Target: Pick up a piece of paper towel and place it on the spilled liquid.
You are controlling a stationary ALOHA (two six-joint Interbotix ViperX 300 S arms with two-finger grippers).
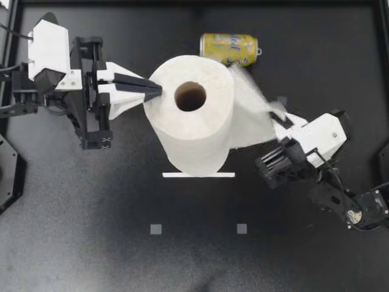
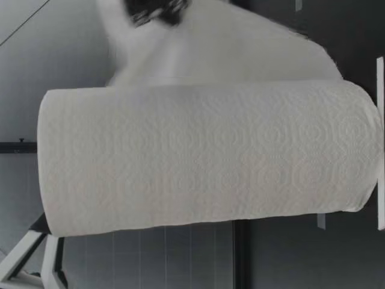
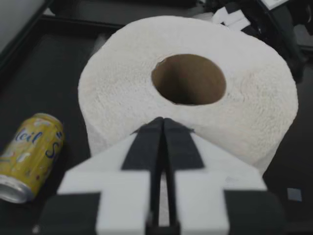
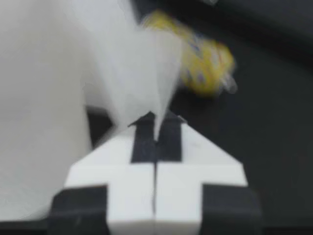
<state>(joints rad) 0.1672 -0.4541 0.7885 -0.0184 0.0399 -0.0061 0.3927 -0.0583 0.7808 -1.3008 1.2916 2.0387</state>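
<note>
A paper towel roll [image 1: 190, 112] stands upright in the middle of the black table [image 1: 91, 231]. A loose sheet [image 1: 249, 112] stretches from the roll's side toward my right gripper [image 1: 278, 112], which is shut on the sheet's corner. In the right wrist view the sheet [image 4: 146, 63] rises in a cone from between the shut fingers [image 4: 168, 139]. My left gripper [image 1: 159, 91] is shut, its tips pressed against the roll's top rim [image 3: 161, 120]. In the low view the roll [image 2: 204, 156] fills the picture, with the pulled sheet [image 2: 228, 54] behind it. I cannot make out any liquid on the dark table.
A yellow can [image 1: 230, 48] lies on its side just behind the roll, close to the stretched sheet. A white strip [image 1: 198, 175] lies in front of the roll's base. Two small grey squares [image 1: 156, 229] [image 1: 242, 229] mark the table nearer the front.
</note>
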